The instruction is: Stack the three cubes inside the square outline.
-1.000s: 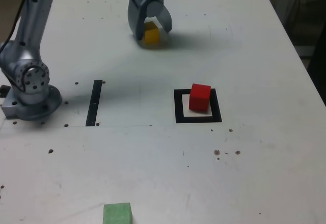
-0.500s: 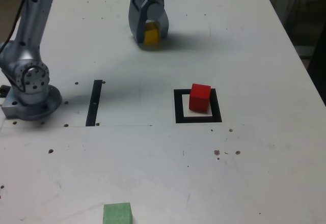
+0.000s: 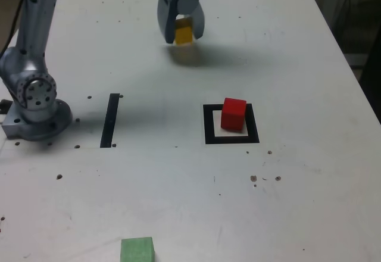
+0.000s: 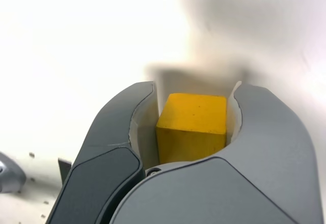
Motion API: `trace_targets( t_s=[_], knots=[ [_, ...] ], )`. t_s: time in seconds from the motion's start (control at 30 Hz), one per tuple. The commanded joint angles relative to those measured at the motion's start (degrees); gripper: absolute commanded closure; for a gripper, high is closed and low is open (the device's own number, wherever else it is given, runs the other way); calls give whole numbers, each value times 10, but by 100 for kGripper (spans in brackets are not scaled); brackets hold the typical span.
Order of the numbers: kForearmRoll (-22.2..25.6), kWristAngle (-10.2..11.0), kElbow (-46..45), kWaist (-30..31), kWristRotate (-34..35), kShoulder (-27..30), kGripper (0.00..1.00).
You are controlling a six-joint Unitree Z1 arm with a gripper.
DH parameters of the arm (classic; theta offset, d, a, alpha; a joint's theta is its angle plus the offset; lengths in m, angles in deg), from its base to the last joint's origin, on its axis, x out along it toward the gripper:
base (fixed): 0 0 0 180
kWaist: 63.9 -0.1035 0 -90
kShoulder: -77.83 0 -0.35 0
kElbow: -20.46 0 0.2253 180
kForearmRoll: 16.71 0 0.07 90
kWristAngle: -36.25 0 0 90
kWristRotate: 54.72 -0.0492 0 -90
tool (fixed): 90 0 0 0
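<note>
Near the far edge of the tabletop (image 3: 286, 190), toward the top of the exterior view, the end effector (image 3: 183, 36) has the yellow cube (image 4: 196, 119) off the surface, with a soft shadow lying just below it. The red cube (image 3: 233, 114) sits within the black square outline (image 3: 208, 125), nearer its right side in the exterior view and a little askew (off-centre, though seemingly well enough placed for a base). It is presumably there as the bottom of the stack, which would be why the yellow one is being carried: to go on top of it. The green cube (image 3: 137, 250) lies well apart, at the exterior view's bottom edge, probably waiting as the last layer.

As for the end effector, its two curved fingers are drawn in to about the cube's width, one on either side, and they grip the yellow cube between them. In the wrist view the cube's top face and one side show plainly between the fingers. A grip on opposite sides leaves the underside free, which should suit setting it down on the red cube, provided it is lined up squarely before release.
</note>
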Motion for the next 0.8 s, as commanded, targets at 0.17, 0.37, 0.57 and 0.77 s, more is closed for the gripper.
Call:
trace_targets(
  t_s=[0.17, 0.37, 0.57, 0.77],
  knots=[
    [99, 9, 73, 116, 51, 36, 92],
    [165, 14, 143, 236, 101, 35, 92],
    [187, -1, 176, 326, 126, 17, 92],
    [188, -15, 186, 384, 125, -5, 92]
  ],
)
